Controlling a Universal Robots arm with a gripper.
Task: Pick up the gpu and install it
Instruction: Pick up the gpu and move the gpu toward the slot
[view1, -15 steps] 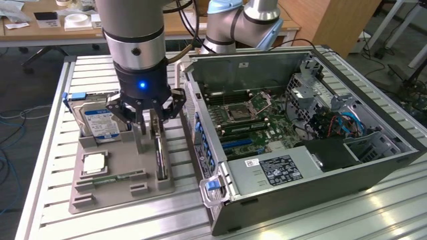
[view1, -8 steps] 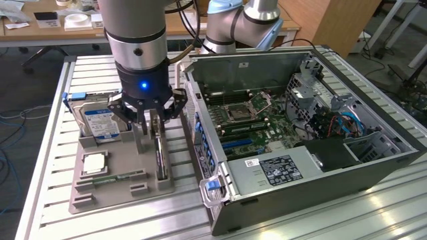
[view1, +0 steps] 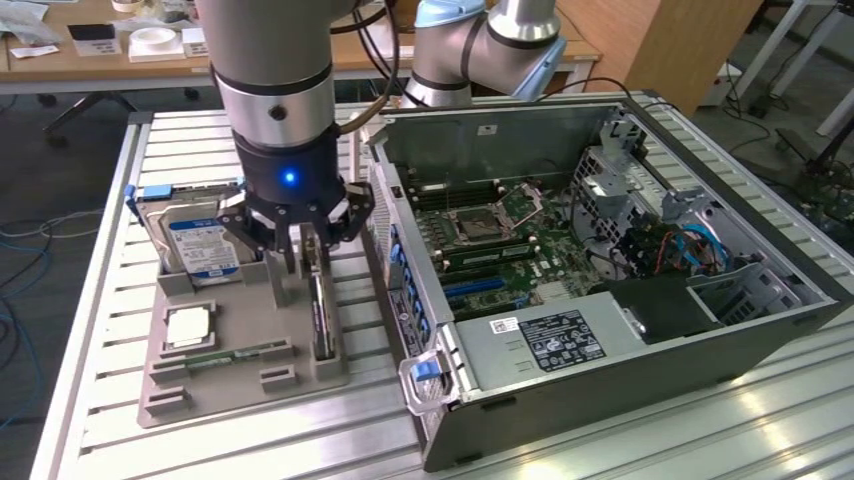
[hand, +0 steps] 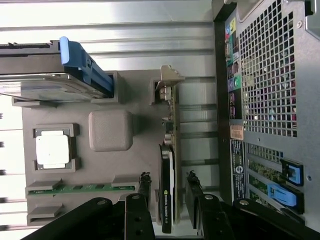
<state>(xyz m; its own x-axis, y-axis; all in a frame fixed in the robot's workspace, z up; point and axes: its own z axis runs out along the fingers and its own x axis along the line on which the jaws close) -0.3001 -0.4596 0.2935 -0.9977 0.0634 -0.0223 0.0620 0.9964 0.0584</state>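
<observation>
The tool (hand: 168, 184), jaws apart, straddles the gpu (hand: 166, 160) upright in its holder (hand: 110, 131).

Glossy black gpu (hand: 166, 200), matt plastic tray (hand: 131, 97)

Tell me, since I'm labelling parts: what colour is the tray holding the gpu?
Grey. The tray shows best in the wrist view, gpu standing in it.

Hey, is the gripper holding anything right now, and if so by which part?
Nothing is held. The gripper is open astride the gpu at its black cooler end, with a gap showing on each side of the card.
</observation>
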